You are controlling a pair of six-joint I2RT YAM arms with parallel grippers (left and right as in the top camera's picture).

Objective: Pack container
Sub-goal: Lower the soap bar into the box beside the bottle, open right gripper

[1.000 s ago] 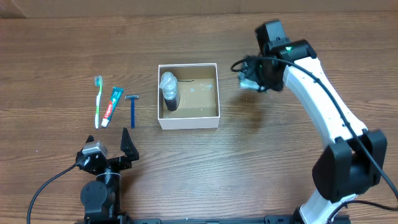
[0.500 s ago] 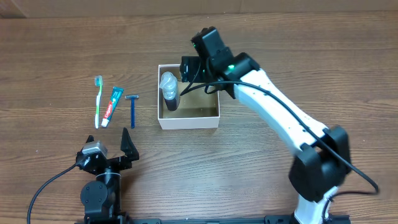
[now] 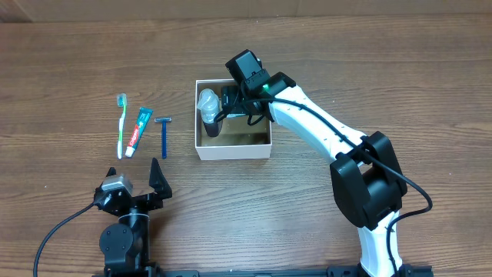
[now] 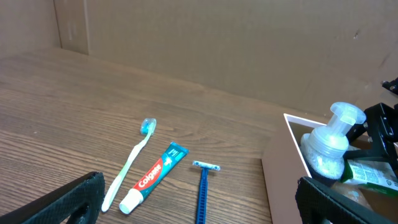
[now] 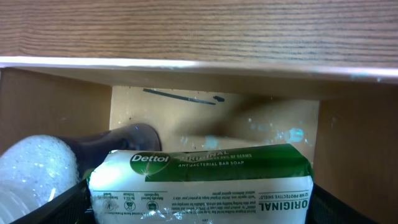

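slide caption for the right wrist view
Right pincer holds a Dettol soap bar over the container floor, beside a pump bottle.

The soap bar (image 5: 202, 180) in your right end effector (image 5: 199, 208) wears a glossy printed wrapper. Just beyond it, the container (image 5: 273, 124) floor looks like matt brown cardboard. Past that, the bench (image 5: 186, 25) is smooth wood grain.

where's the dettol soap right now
In the right wrist view the Dettol soap is held by the right gripper over the container, just beside the pump bottle.
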